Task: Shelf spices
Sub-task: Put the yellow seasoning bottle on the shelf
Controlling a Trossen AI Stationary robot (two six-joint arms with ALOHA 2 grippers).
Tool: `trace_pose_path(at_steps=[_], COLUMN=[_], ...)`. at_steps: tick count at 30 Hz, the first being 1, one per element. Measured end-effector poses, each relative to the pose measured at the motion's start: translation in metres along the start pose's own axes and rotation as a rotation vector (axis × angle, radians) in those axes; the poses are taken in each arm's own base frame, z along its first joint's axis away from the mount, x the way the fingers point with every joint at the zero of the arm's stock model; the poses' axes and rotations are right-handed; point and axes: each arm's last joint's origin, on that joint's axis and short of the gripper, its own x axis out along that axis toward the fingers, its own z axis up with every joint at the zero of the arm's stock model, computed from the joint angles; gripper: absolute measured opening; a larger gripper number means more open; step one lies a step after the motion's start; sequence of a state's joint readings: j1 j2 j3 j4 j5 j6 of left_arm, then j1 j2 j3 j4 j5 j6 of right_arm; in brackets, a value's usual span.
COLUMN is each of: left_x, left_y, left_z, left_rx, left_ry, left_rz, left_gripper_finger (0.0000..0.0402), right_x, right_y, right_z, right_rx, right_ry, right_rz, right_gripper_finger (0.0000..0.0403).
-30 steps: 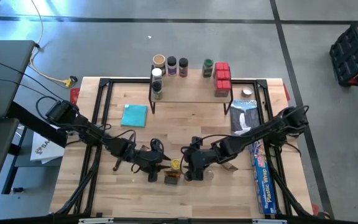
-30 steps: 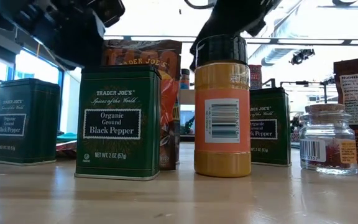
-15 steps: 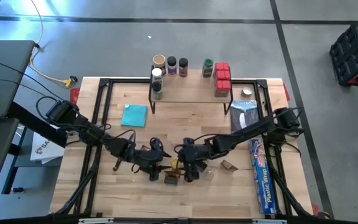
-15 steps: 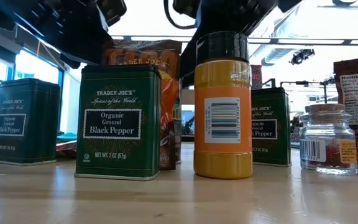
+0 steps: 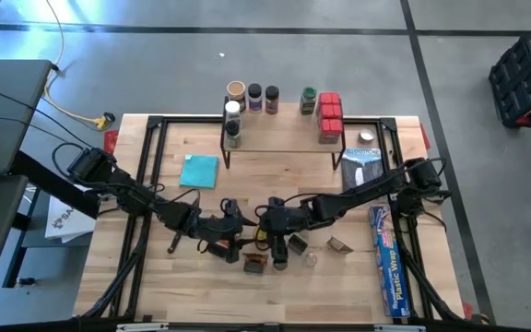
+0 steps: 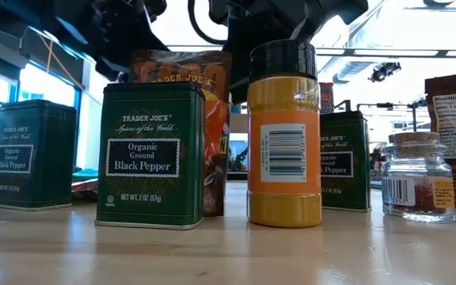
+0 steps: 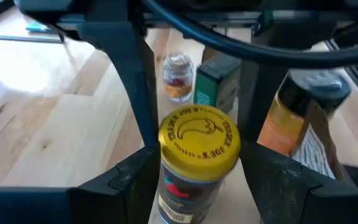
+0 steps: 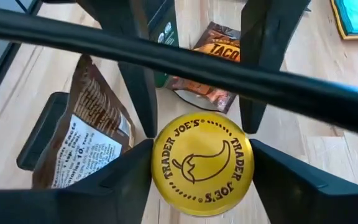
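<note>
A jar with a yellow lid (image 7: 199, 140) (image 8: 202, 163) is held up off the table by my left gripper at the middle near side (image 5: 262, 235). Both grippers straddle it from opposite sides. My left gripper (image 7: 199, 163) comes from the table's left and my right gripper (image 8: 201, 144) from the right, each with a finger on either side of the lid. The shelf (image 5: 279, 138) stands at the far middle with several jars (image 5: 254, 94) and red boxes (image 5: 330, 115) on its top. More spices stand around the grippers: green tins (image 6: 150, 154), an orange jar (image 6: 283, 134) and a small glass jar (image 6: 418, 178). My left gripper has its fingers close on either side of the lid's rim (image 7: 164, 144); they hold the jar. My right gripper slants down from the table's right with its fingers against the lid's rim (image 8: 155, 163); the lid hides the place, so I cannot tell whether they touch.
A teal cloth (image 5: 199, 171) lies left of the shelf. A blue plastic-wrap box (image 5: 387, 263) lies along the right edge, with a white bag (image 5: 365, 171) beyond it. Packets (image 5: 340, 245) (image 5: 253, 265) lie near the grippers. Free board shows at the near left.
My right gripper has moved toward the table's left and down, up to the yellow-lidded jar, so that its fingers now stand around the lid opposite my left gripper's. The jar has moved slightly toward the far side with my left gripper; the other spices have stayed in place.
</note>
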State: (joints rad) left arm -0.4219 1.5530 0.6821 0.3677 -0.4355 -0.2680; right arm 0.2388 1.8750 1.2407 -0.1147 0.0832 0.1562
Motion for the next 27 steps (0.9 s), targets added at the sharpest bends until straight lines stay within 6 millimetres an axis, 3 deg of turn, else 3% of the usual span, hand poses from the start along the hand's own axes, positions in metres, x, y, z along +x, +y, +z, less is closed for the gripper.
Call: trace_pose_path(at_steps=[4, 10, 16, 22, 27], left_x=[0.000, -0.003, -0.037, -0.079, -0.097], left_y=[0.001, 0.001, 0.003, 0.008, 0.008], left_z=[0.000, 0.002, 0.019, 0.032, 0.035], left_rx=[0.008, 0.013, -0.002, 0.002, 0.013], left_ry=[0.002, 0.008, -0.012, -0.061, -0.101], left_rz=[0.003, -0.002, 0.034, 0.135, 0.192], left_gripper_finger=[0.0216, 0.0216, 0.0215, 0.0215, 0.0215], right_x=[0.000, -0.001, -0.006, -0.037, -0.059], right_y=[-0.004, -0.004, -0.005, -0.011, -0.021], right_z=[0.000, -0.001, 0.001, 0.035, 0.063], right_rx=[0.006, 0.005, 0.002, -0.019, -0.046], right_ry=[0.017, 0.021, 0.039, 0.018, 0.054], right_rz=[0.007, -0.017, -0.031, -0.072, -0.133], right_gripper_finger=[0.0215, 0.0216, 0.0214, 0.0213, 0.0213])
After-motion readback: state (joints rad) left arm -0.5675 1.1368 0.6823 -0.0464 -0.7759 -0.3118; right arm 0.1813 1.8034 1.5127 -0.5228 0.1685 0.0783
